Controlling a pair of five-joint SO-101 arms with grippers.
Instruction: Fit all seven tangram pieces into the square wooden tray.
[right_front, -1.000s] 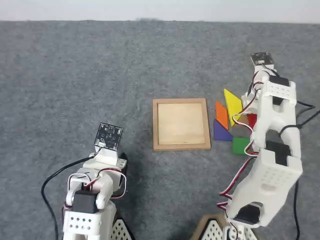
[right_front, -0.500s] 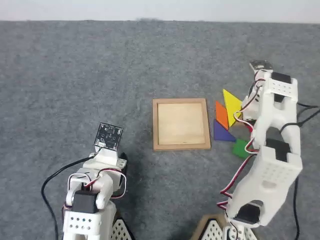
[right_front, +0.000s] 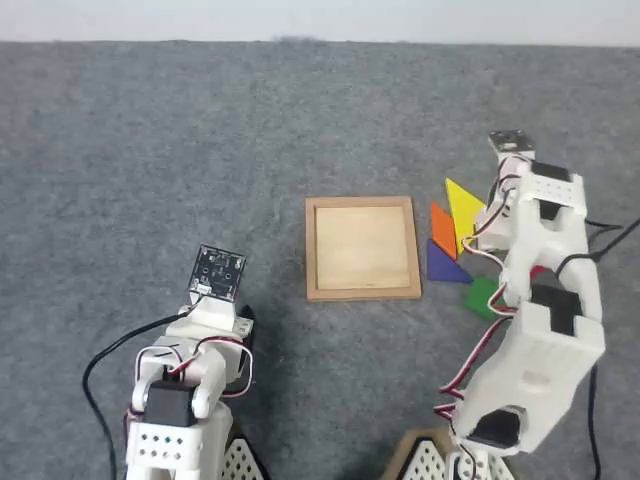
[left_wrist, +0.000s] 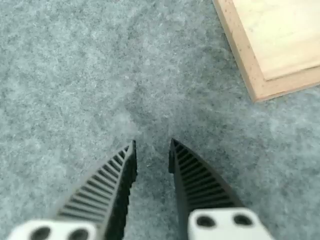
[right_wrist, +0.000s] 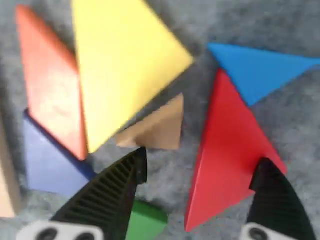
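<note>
The square wooden tray (right_front: 362, 293) lies mid-table with nothing in it. To its right sit the yellow triangle (right_front: 463, 208), orange piece (right_front: 442, 230), purple triangle (right_front: 441, 262) and green square (right_front: 482, 296). My right arm (right_front: 540, 215) hangs over that cluster. My right gripper (right_wrist: 201, 160) is open and straddles the red triangle (right_wrist: 225, 145), beside the small tan triangle (right_wrist: 160, 127), blue triangle (right_wrist: 257, 67), yellow triangle (right_wrist: 117, 65) and orange piece (right_wrist: 50, 85). My left gripper (left_wrist: 152, 145) stands slightly open over bare carpet, near a tray corner (left_wrist: 260, 85).
Grey carpet covers the table, with wide free room to the left of and beyond the tray. My left arm (right_front: 215, 300) sits near the front edge at lower left. Cables trail from both arm bases.
My right arm has shifted slightly left and toward the front over the pieces. The green square has turned a little. The red patch seen earlier beside the arm is now covered.
</note>
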